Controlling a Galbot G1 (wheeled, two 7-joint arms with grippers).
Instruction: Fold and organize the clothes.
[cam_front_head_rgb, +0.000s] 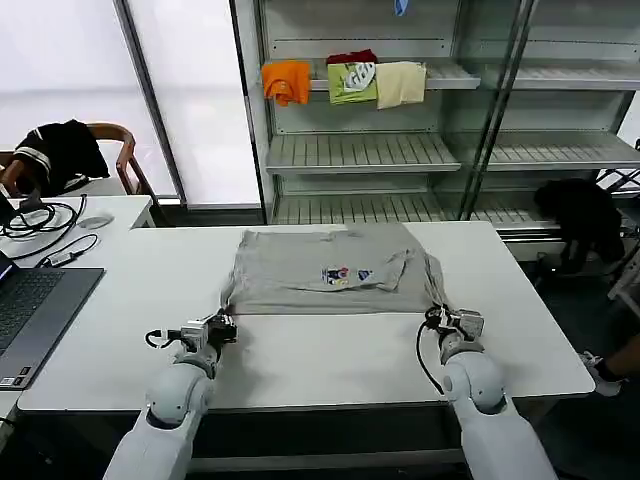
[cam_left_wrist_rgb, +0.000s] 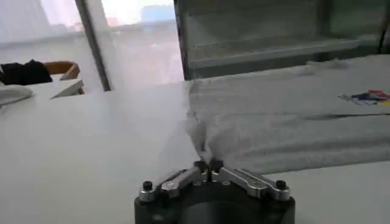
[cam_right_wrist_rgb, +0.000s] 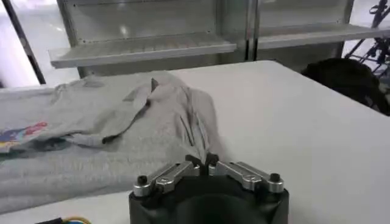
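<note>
Shirt (cam_front_head_rgb: 320, 270) lies flat on the white worktop (cam_front_head_rgb: 330, 350) in the head view, chest print up, in front of the shelves (cam_front_head_rgb: 360, 150). You hold it at the two corners of the near hem: left claw (cam_front_head_rgb: 222, 327) at the left corner, right claw (cam_front_head_rgb: 440, 318) at the right one. I judge this grip is for pulling the shirt toward the near edge of the table.

In the left wrist view, your left claw (cam_left_wrist_rgb: 208, 165) is pressed together on a small peak of grey cloth, so the corner stands up a little from the worktop.

In the right wrist view, your right claw (cam_right_wrist_rgb: 202, 161) pinches the other corner the same way, and the cloth gathers into ridges toward it. The shirt (cam_right_wrist_rgb: 109, 134) is light grey and soft, and one sleeve is already turned over the body, with wrinkles near the print.
</note>
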